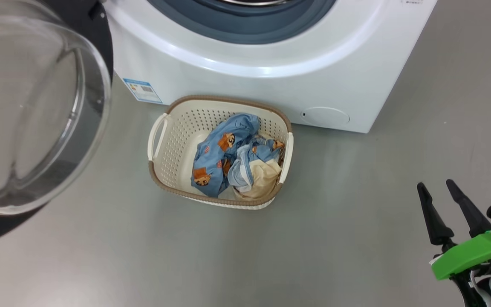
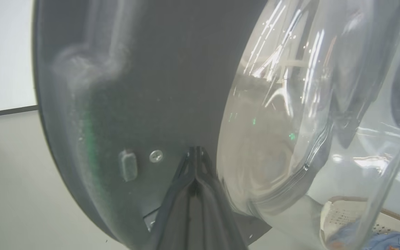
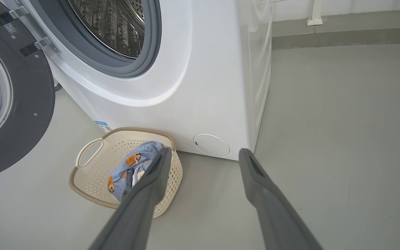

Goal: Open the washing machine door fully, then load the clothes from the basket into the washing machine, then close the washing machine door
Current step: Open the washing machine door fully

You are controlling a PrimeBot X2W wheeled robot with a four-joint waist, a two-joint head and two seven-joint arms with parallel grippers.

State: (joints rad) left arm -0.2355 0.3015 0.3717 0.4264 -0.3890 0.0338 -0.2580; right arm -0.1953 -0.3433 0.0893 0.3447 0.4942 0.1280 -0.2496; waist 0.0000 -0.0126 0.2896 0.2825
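My left fingers [image 2: 194, 152] are pressed shut, tips at the dark inner ring of the open door [image 2: 116, 86]. My right fingers [image 1: 425, 200] are spread and empty. The clothes [image 1: 228, 155] lie ahead and left of them in the basket [image 1: 160, 179]. I judge them soft, light and floppy, best pinched at the bunched top fold.
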